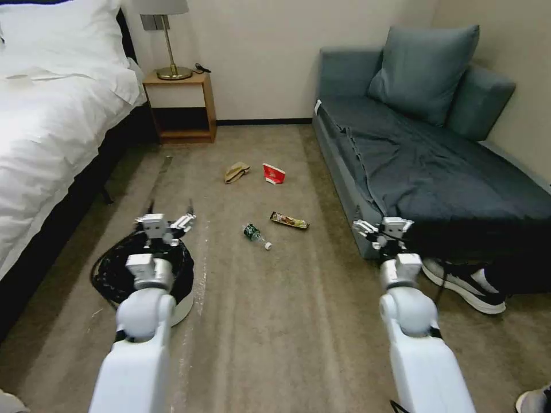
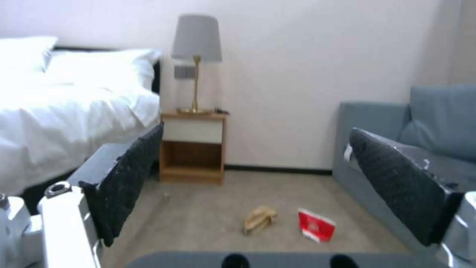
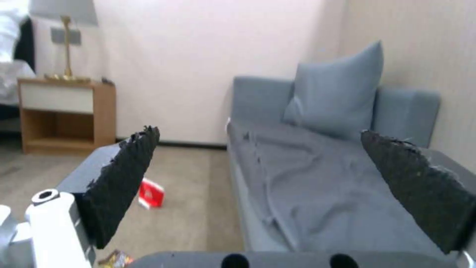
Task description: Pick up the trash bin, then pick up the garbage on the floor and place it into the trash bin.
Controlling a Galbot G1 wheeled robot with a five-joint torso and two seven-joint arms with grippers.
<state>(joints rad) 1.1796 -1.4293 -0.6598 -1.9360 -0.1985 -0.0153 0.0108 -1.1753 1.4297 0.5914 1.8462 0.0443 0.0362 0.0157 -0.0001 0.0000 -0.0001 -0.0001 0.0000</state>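
Nearest, the trash bin (image 1: 185,298) sits on the carpet at the robot's left, largely hidden behind the left arm; only its white wall and crinkled black bag (image 1: 109,269) are visible. The left gripper (image 1: 171,205) hangs above its far rim, fingers spread, empty. The right gripper (image 1: 383,225), also spread, hovers by the sofa (image 1: 413,160). Mid-floor lie a clear green-labelled bottle (image 1: 256,236) and a snack wrapper (image 1: 289,220); farther off, a crumpled tan paper bag (image 1: 236,171) and a crushed red-and-white cup (image 1: 273,173).
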